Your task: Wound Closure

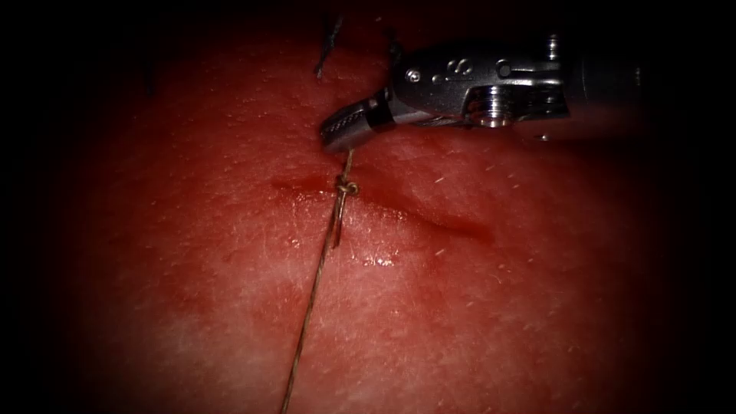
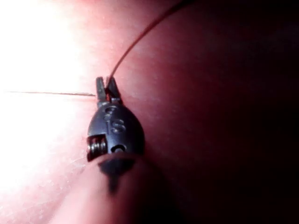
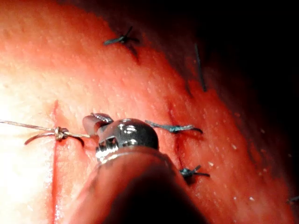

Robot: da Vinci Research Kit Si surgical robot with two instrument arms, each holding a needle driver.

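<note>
A knot sits on the cut in the tissue, near the cut's left end. My right tool comes in from the right, its jaws shut on the short thread end just above the knot. The long thread runs taut from the knot down toward the near edge. In the right wrist view the knot lies just ahead of the right tool, thread stretched between them. In the left wrist view my left tool is shut on the thread, which bends at its jaws.
Older dark stitch ends lie on the tissue beyond the right tool. The right wrist view shows several blue knotted stitches beside and behind the tool. Wet red fluid glistens just below the cut.
</note>
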